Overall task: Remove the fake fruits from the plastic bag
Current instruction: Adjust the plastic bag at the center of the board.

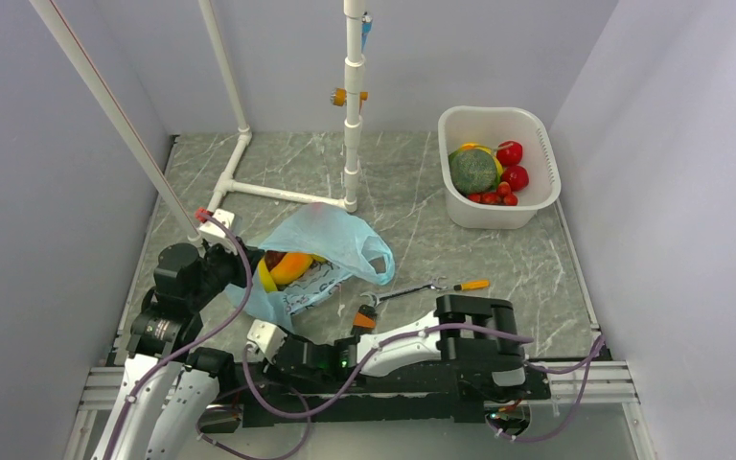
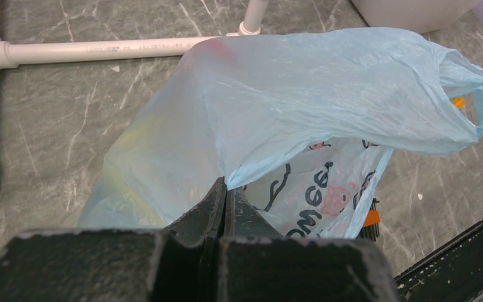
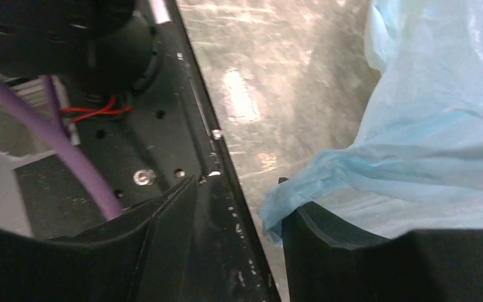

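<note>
The light-blue plastic bag (image 1: 331, 241) lies on its side left of the table's middle, with its mouth facing the front right. Inside the mouth I see a yellow banana (image 1: 266, 276), an orange mango (image 1: 293, 265) and a dark grape bunch (image 1: 274, 257). My left gripper (image 1: 229, 260) is shut on the plastic bag's upper edge (image 2: 270, 157), and the film runs out from its tips (image 2: 226, 184). My right gripper (image 3: 239, 189) stands open low at the bag's near corner (image 3: 289, 204). That corner rests against the right finger (image 3: 327, 233); nothing sits between the jaws.
A white perforated tub (image 1: 537, 206) at the back right holds a green melon (image 1: 473, 171), red fruits and cherry tomatoes. A wrench with an orange handle (image 1: 426, 287) lies right of the bag. A white pipe frame (image 1: 278, 193) and its post (image 1: 353, 125) stand behind the bag.
</note>
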